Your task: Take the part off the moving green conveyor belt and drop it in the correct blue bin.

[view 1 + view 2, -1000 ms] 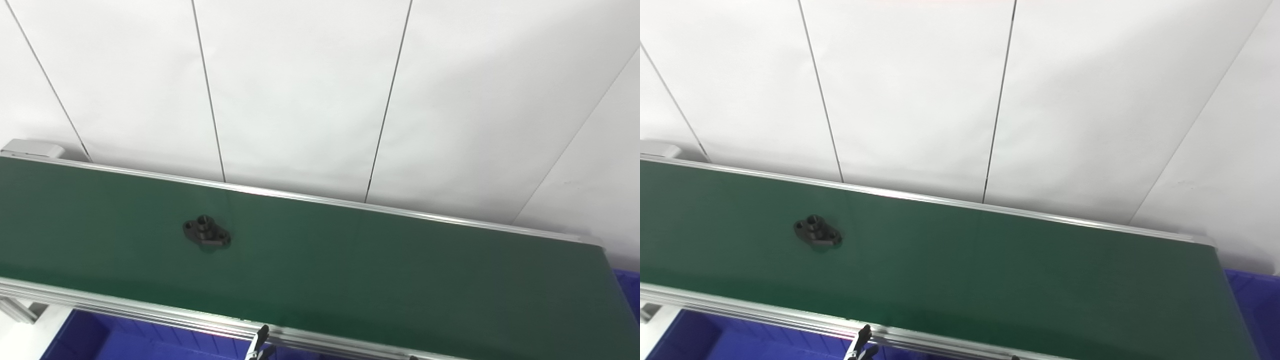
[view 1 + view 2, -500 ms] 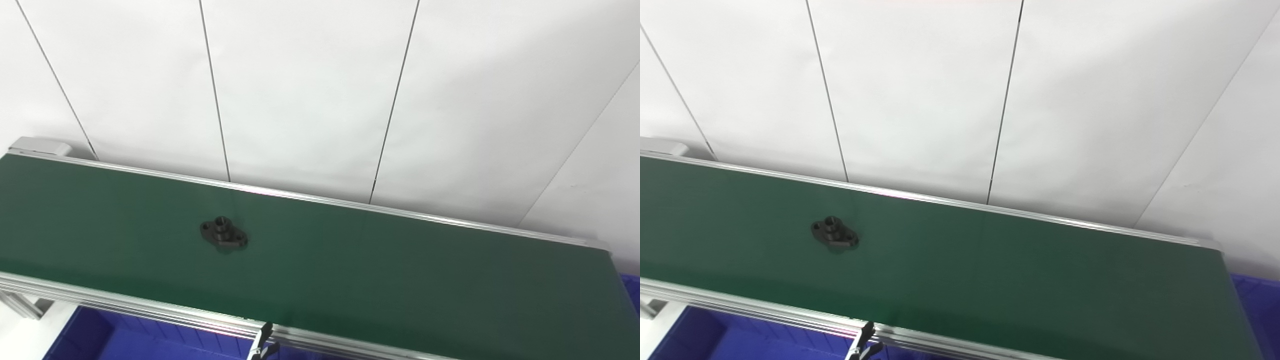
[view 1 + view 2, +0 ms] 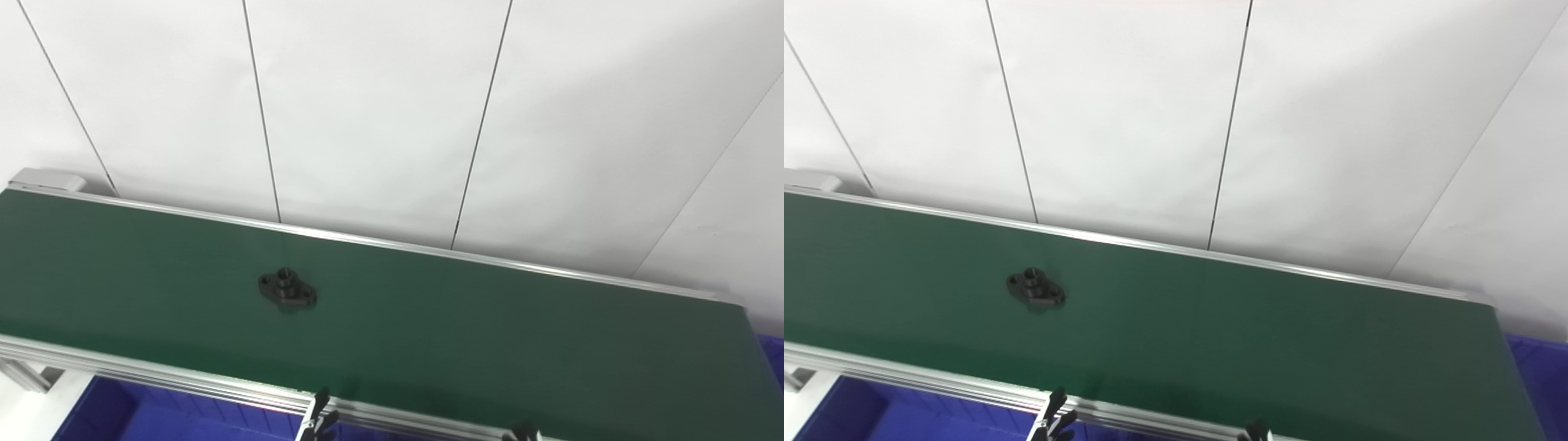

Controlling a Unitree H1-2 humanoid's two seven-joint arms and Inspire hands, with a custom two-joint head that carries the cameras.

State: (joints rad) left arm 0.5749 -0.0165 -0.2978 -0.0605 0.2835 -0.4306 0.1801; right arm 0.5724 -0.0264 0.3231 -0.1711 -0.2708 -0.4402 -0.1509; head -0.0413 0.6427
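- Black and metallic-looking, the part (image 3: 287, 290) lies flat on its flange, short hub pointing up, a bolt hole on either side.
- It sits alone on the green conveyor belt (image 3: 490, 343), left of centre and roughly midway between the far rail and the near rail, nothing touching it.
- Down at 6 o'clock from the part, fingertips of the left hand (image 3: 320, 422) poke just above the near rail; too little shows to tell if it is spread or curled.
- Further round, toward 4 o'clock, the right hand (image 3: 522, 432) barely peeks in, state unreadable too.
- My read: both hands wait low by the rail so the belt can bring the part within reach.
- Blue bin (image 3: 122, 416) sits below the near rail at 7 o'clock; another blue bin corner (image 3: 1534, 361) shows at 3 o'clock, past the belt's end.
- Nothing has been grasped yet; timing the reach looks like the tricky bit.
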